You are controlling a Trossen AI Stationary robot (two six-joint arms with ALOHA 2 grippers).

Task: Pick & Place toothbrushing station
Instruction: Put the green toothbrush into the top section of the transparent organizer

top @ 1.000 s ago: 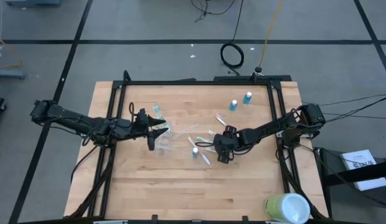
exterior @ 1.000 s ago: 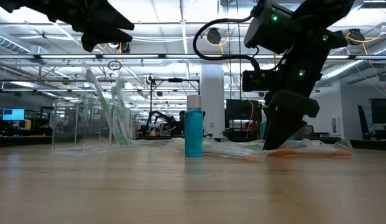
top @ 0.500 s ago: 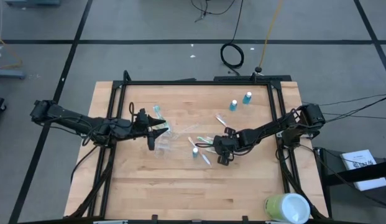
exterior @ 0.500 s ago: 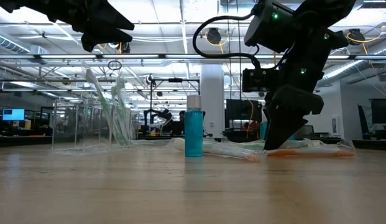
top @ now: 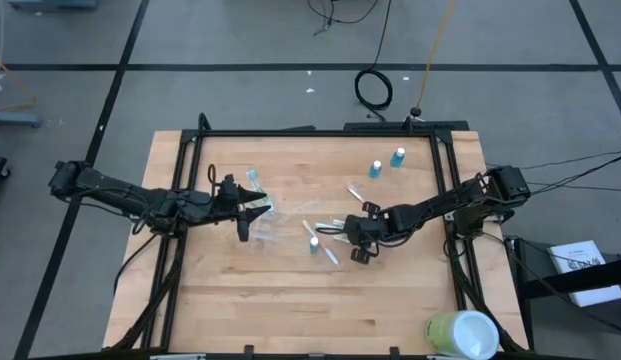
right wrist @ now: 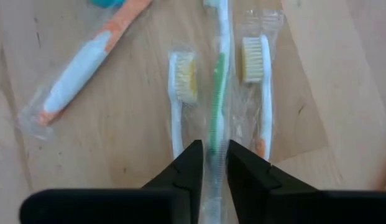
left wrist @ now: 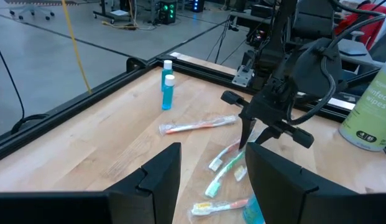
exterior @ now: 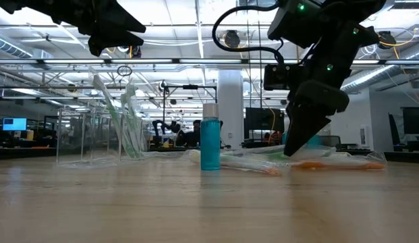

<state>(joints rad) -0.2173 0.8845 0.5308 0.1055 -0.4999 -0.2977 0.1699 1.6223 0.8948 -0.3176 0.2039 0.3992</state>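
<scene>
We see a pale wooden surface edged by a black metal frame, standing on a grey floor crossed by dark lines. On the floor beyond the far edge lies a coiled black cable, with a yellow cable running beside it. Across the surface, we look into a wide hall with a white column, ceiling rails and strip lights, and a lit screen at the far left. Dark equipment fills the room's distant side, too far off to make out.
</scene>
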